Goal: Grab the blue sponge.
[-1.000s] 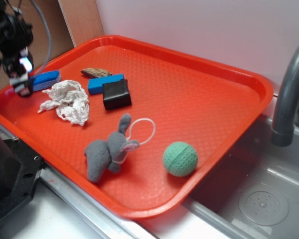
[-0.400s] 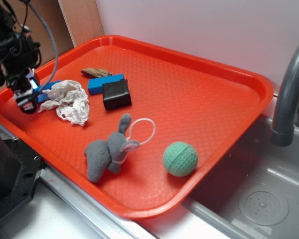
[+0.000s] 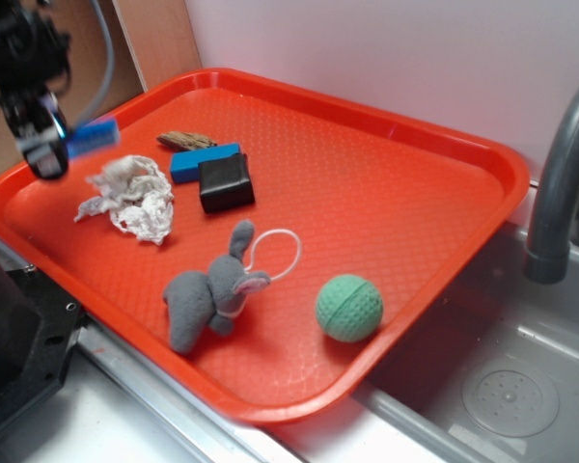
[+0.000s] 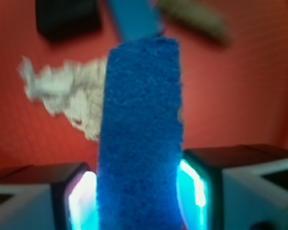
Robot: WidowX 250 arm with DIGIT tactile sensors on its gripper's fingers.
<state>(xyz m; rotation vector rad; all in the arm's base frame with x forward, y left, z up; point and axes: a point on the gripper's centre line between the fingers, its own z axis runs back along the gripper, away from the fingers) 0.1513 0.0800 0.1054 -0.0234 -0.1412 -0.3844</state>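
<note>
The blue sponge (image 3: 95,135) hangs in the air above the left edge of the red tray (image 3: 396,203), tilted, with my gripper (image 3: 48,145) shut on its near end. In the wrist view the blue sponge (image 4: 141,134) fills the middle, its rough blue face toward the camera, and both fingers (image 4: 81,201) press against its sides. My gripper (image 4: 139,206) holds it clear of the tray floor.
On the tray lie a crumpled white cloth (image 3: 130,198), a plain blue block (image 3: 205,161), a black box (image 3: 226,182), a brown piece (image 3: 185,141), a grey stuffed rabbit (image 3: 207,294) and a green ball (image 3: 348,308). A grey faucet (image 3: 560,193) and sink (image 3: 507,386) stand at right.
My gripper closed on the blue sponge at the tray's left edge and has lifted it up off the tray, away from the white cloth.
</note>
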